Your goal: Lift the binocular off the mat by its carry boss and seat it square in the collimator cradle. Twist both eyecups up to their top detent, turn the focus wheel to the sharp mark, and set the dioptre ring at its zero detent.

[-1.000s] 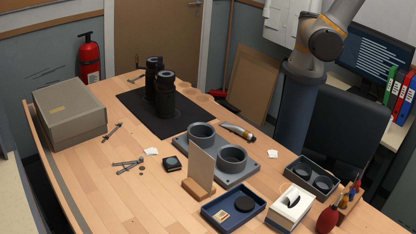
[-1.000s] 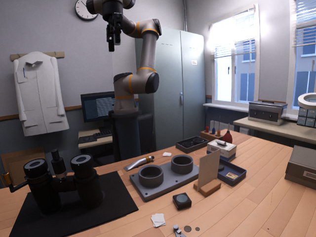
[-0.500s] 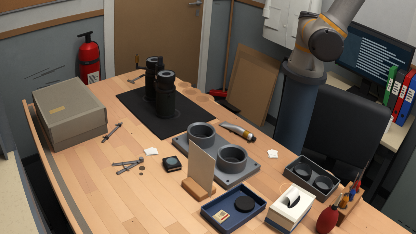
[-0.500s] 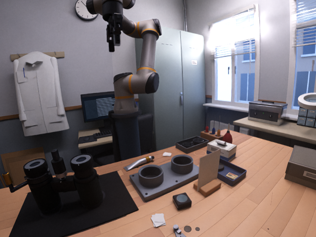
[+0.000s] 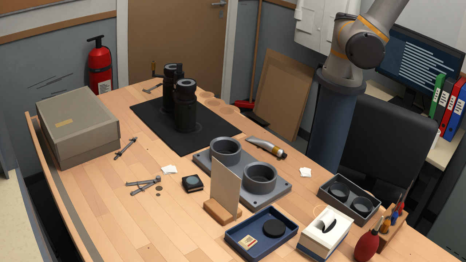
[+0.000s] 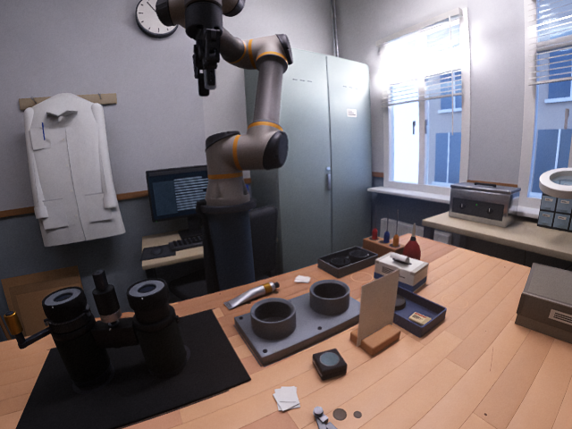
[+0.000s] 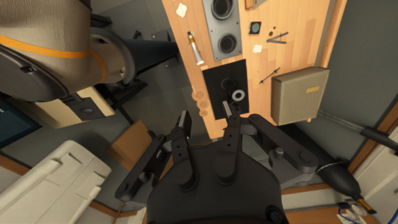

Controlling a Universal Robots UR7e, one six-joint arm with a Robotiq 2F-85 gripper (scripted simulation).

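The black binocular (image 5: pixel 180 97) (image 6: pixel 108 330) (image 7: pixel 233 91) stands upright on its two barrels on the black mat (image 5: pixel 184 123) (image 6: pixel 134 369) at the far end of the wooden bench, eyecups up, with the carry boss post (image 6: pixel 105 295) rising between the barrels. The grey collimator cradle (image 5: pixel 242 167) (image 6: pixel 298 318) (image 7: pixel 224 27), a plate with two open cups, sits just beyond the mat's near edge and is empty. My gripper (image 6: pixel 204 87) (image 7: pixel 206 114) hangs high in the air, far above the bench and off its rear side. It is open and holds nothing.
A grey box (image 5: pixel 78 125) sits left of the mat. A tube (image 5: pixel 266 146), a card on a wooden stand (image 5: pixel 225 192), a blue tray (image 5: pixel 260 233), tissue box (image 5: pixel 326 231) and small tools lie around the cradle.
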